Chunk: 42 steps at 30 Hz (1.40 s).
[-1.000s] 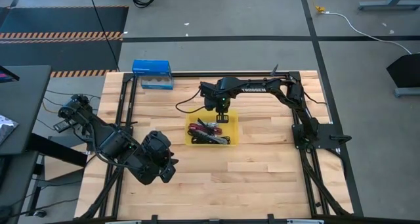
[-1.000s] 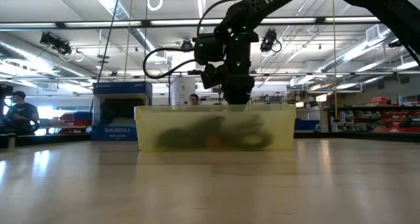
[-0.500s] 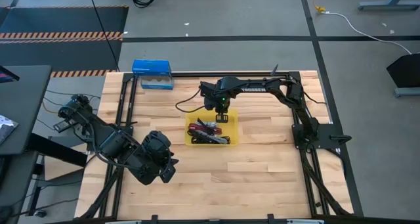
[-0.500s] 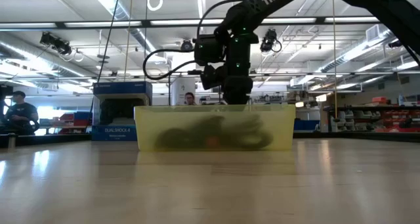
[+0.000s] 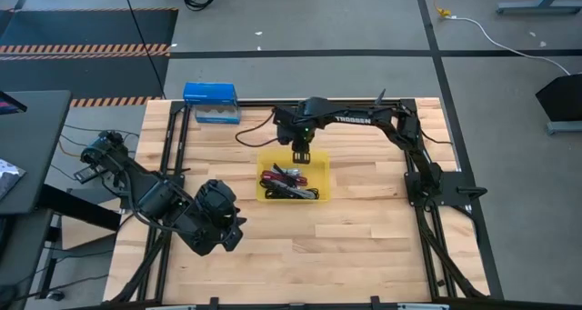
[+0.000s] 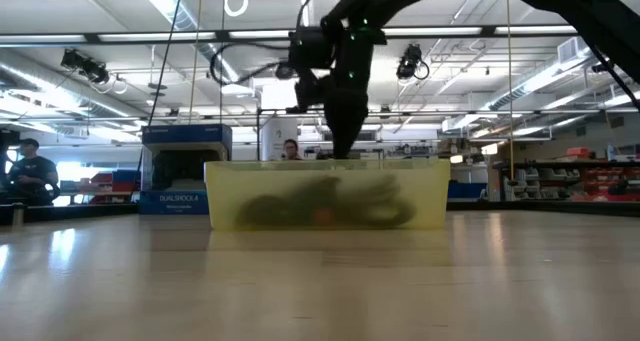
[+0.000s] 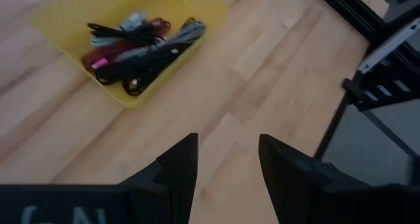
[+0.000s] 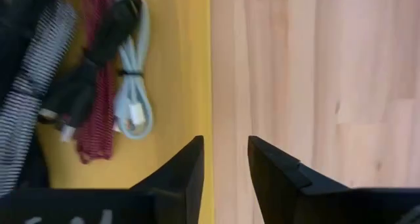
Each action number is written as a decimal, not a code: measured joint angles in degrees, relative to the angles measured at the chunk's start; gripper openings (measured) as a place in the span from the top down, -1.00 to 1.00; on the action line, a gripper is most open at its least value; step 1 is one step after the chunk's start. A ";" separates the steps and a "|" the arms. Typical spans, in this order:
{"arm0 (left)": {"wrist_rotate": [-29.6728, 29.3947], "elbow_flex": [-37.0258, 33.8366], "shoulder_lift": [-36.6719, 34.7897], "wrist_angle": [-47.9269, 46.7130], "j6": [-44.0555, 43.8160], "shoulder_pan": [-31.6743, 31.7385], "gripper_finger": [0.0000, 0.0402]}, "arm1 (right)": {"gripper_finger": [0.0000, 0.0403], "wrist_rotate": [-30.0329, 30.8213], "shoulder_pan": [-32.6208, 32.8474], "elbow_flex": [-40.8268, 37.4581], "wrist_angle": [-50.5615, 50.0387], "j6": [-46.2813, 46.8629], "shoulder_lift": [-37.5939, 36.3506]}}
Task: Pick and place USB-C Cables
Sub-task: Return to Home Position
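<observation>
A shallow yellow bin (image 5: pixel 316 170) stands at the table's middle and holds the USB-C cables (image 5: pixel 287 183) in a loose heap. The right wrist view shows a pale grey bundle (image 8: pixel 135 73), a magenta one (image 8: pixel 96 86), a black one (image 8: pixel 110 35) and a grey braided one (image 8: pixel 34 85) lying on the bin's floor (image 8: pixel 178 66). My right gripper (image 8: pixel 225 142) hangs open over the bin's far edge (image 5: pixel 301 155), pointing down, with nothing between its fingers. My left gripper (image 7: pixel 228 142) waits open near the table's near left (image 5: pixel 233 232), also with nothing in it.
A blue box (image 5: pixel 211 103) stands at the table's far left corner. A black frame (image 5: pixel 418 155) runs along the table's edges. Bare wood (image 5: pixel 373 219) lies to the right of the bin and nearer the front. In the low view, a person (image 6: pixel 30 171) sits beyond the table.
My right gripper has risen from inside the bin's far end to just above its rim, shifting slightly toward the far edge. The cables in the bin lie as before.
</observation>
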 joint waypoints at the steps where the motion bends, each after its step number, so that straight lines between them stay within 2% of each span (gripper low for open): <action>1: -0.44 0.00 0.00 -0.39 0.00 0.28 0.16 | 0.37 -0.15 0.19 1.42 -0.58 0.10 0.00; 4: -1.05 0.00 0.00 -2.19 0.89 1.85 0.16 | 0.36 -1.73 0.87 6.81 -4.92 0.68 0.00; 8: -1.19 0.00 -0.03 -1.44 7.21 5.51 0.21 | 0.36 -4.93 1.59 15.09 -11.07 3.25 -0.02; 13: 1.23 0.02 -0.42 2.64 18.70 11.44 0.39 | 0.37 -5.28 1.78 25.96 -20.54 5.05 -0.13; 14: 2.12 0.02 -0.50 3.89 21.62 12.68 0.44 | 0.37 -4.55 1.75 26.20 -21.45 5.37 -0.87; 19: 9.31 0.08 -1.35 10.06 35.24 20.95 0.84 | 0.38 -3.12 0.65 20.15 -23.68 8.94 -9.79; 21: 11.97 0.02 -1.43 11.81 40.25 24.39 0.95 | 0.39 -3.03 0.41 18.48 -23.82 10.47 -13.03; 26: 21.48 0.04 -1.60 18.75 53.79 33.27 0.98 | 0.52 -3.20 1.08 15.17 -21.06 13.45 -20.44; 30: 28.87 0.04 -1.60 26.64 64.39 39.17 0.98 | 0.82 -5.89 2.31 10.76 -18.73 14.00 -24.28; 32: 31.33 0.04 -1.60 29.64 66.63 41.80 0.99 | 0.95 -9.04 2.56 7.72 -16.94 15.18 -26.51; 34: 34.37 0.04 -1.60 30.54 66.90 44.32 0.99 | 0.95 -10.75 2.58 3.96 -14.30 17.03 -29.14; 37: 38.52 -0.02 -1.96 28.64 66.84 47.04 0.99 | 0.97 -10.34 2.67 -2.50 -10.56 19.49 -34.32; 42: 39.33 -3.32 -7.43 28.84 66.61 48.34 0.99 | 0.98 -7.79 2.39 -14.06 -2.88 24.26 -47.41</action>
